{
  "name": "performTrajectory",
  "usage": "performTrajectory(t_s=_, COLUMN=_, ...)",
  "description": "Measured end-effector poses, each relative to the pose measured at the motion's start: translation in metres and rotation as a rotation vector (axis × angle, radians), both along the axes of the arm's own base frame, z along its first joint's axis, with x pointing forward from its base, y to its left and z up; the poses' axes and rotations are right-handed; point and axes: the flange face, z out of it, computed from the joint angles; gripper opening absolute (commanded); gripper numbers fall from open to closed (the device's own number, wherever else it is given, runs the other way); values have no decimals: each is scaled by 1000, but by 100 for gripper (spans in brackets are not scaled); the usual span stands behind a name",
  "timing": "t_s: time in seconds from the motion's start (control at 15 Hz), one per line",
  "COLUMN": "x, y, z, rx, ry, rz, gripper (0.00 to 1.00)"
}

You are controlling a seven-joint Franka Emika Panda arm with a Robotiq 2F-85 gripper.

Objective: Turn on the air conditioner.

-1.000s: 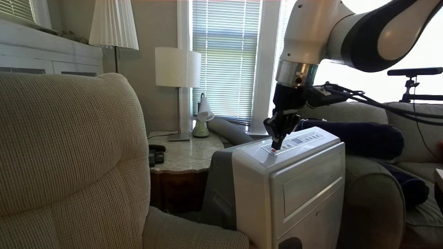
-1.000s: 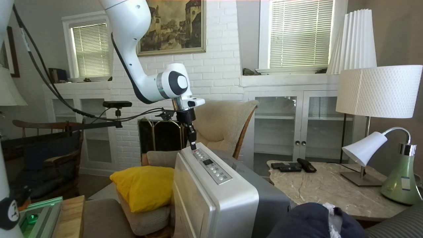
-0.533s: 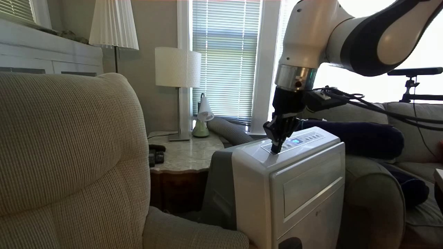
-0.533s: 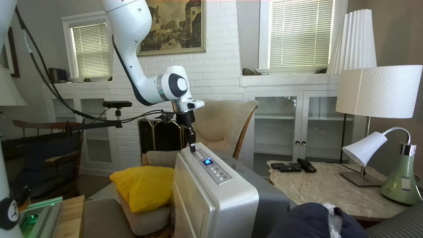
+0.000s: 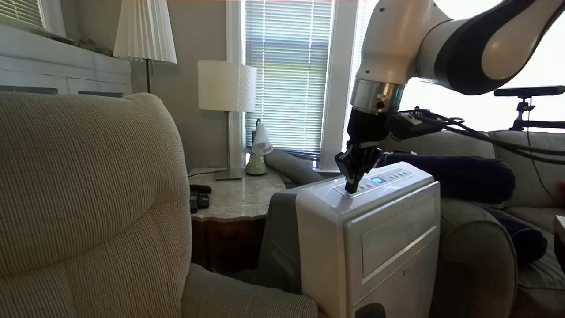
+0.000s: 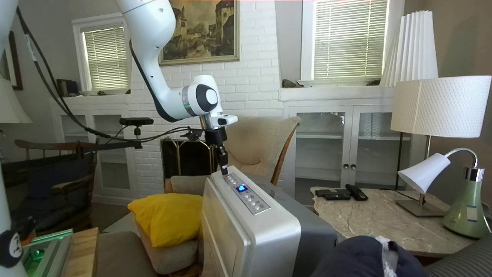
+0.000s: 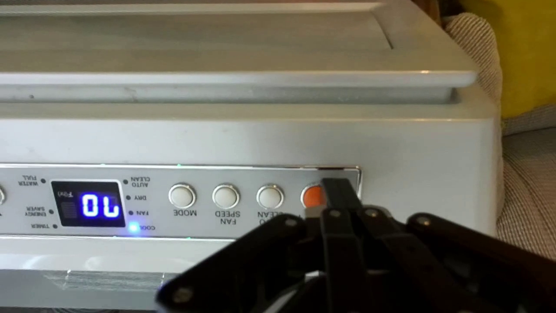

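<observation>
The air conditioner (image 5: pixel 388 238) is a white boxy unit, upright in both exterior views (image 6: pixel 265 231). Its control panel (image 7: pixel 197 174) lies on the sloped top. In the wrist view, the display (image 7: pixel 88 204) glows with digits that appear upside down, and a blue light (image 7: pixel 134 227) is lit beside the COOL label. An orange button (image 7: pixel 312 196) is at the panel's end, partly hidden by my fingertips. My gripper (image 7: pixel 339 193) is shut and empty, pointing down at this button. It also shows in both exterior views (image 5: pixel 352 187) (image 6: pixel 224 169). I cannot tell whether the tips touch the button.
A beige armchair (image 5: pixel 97 176) stands beside the unit. A marble-topped table (image 6: pixel 361 215) with lamps and remotes is behind it. A yellow pillow (image 6: pixel 169 217) lies near its front. A sofa (image 5: pixel 468 247) with a dark bundle (image 5: pixel 450 176) stands on its other side.
One second ago the display was dark; by half a second ago it was lit blue, and it stays lit. My gripper went down a little onto the panel, then rose slightly.
</observation>
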Motion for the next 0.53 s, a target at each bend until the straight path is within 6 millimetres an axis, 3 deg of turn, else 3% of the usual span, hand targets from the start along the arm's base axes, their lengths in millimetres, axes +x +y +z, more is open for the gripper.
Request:
performTrajectory(t_s=0.27, x=2, y=-2, z=35, rx=12, ry=-50, rz=8, gripper=0)
performTrajectory(t_s=0.33, x=2, y=-3, z=45, rx=8, ry=-57, rz=10, gripper=26)
performTrajectory(t_s=0.4, x=0, y=-5, z=53, rx=-3, ry=-54, rz=10, gripper=28)
performTrajectory(t_s=0.53, x=-6, y=-11, z=67, rx=-33, ry=-38, rz=11, gripper=41)
